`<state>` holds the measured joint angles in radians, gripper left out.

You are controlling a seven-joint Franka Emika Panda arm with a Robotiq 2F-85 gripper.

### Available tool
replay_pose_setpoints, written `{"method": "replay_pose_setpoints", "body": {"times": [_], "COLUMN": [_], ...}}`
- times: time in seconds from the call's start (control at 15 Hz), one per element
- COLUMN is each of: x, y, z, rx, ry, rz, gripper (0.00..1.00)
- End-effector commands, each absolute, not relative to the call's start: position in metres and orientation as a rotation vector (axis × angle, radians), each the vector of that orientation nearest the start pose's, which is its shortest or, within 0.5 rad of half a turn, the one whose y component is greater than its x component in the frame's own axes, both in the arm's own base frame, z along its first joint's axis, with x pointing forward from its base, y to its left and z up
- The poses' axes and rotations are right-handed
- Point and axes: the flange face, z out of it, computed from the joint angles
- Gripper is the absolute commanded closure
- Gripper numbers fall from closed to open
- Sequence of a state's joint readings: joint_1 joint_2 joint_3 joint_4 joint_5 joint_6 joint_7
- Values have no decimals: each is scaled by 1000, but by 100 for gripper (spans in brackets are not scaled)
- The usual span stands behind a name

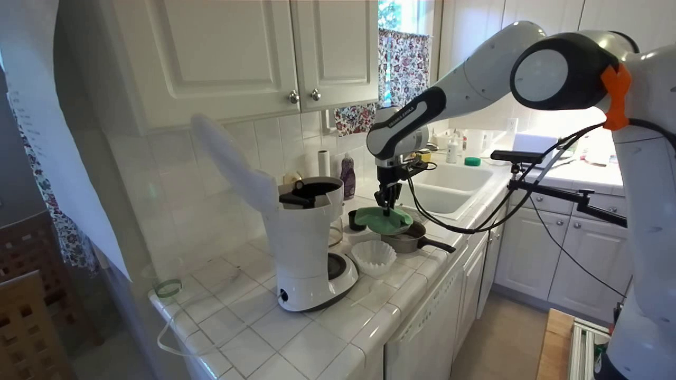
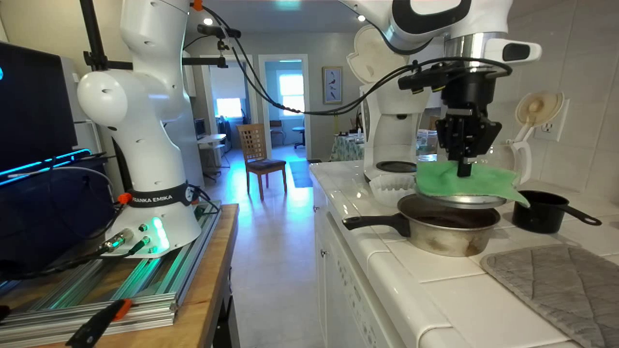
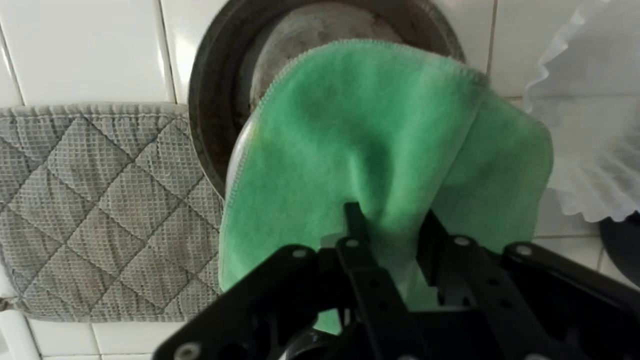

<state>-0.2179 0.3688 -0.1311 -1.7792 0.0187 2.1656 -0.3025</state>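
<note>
Black fingers (image 2: 464,169) clench a fold of green cloth (image 3: 310,150) draped over a silvery lid (image 2: 462,203) above part of a stained saucepan (image 2: 449,239), though whether they also grip the lid beneath the fabric, or whether it touches the pan's rim, cannot be seen. Beside the pan on the tiled white worktop (image 2: 503,304) are a gray quilted mat (image 3: 100,215), a small black pot (image 2: 539,215) and a pleated paper filter (image 2: 389,191). Farther along stands a white coffee maker (image 2: 391,135) and, well beyond it in an exterior view, a wooden chair (image 2: 261,163) with a dark seat.
</note>
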Motion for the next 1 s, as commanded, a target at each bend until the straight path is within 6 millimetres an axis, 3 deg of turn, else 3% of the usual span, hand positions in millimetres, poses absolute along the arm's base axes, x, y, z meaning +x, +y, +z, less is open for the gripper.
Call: {"method": "replay_pose_setpoints", "body": {"times": [0.0, 0.47, 0.93], "x": [593, 591, 580], "y": [-211, -216, -209], "z": [354, 345, 354], "rx": [-3196, -3196, -3206], "ry": [89, 89, 110], "rz": [-48, -92, -136], "gripper": [93, 93, 93]}}
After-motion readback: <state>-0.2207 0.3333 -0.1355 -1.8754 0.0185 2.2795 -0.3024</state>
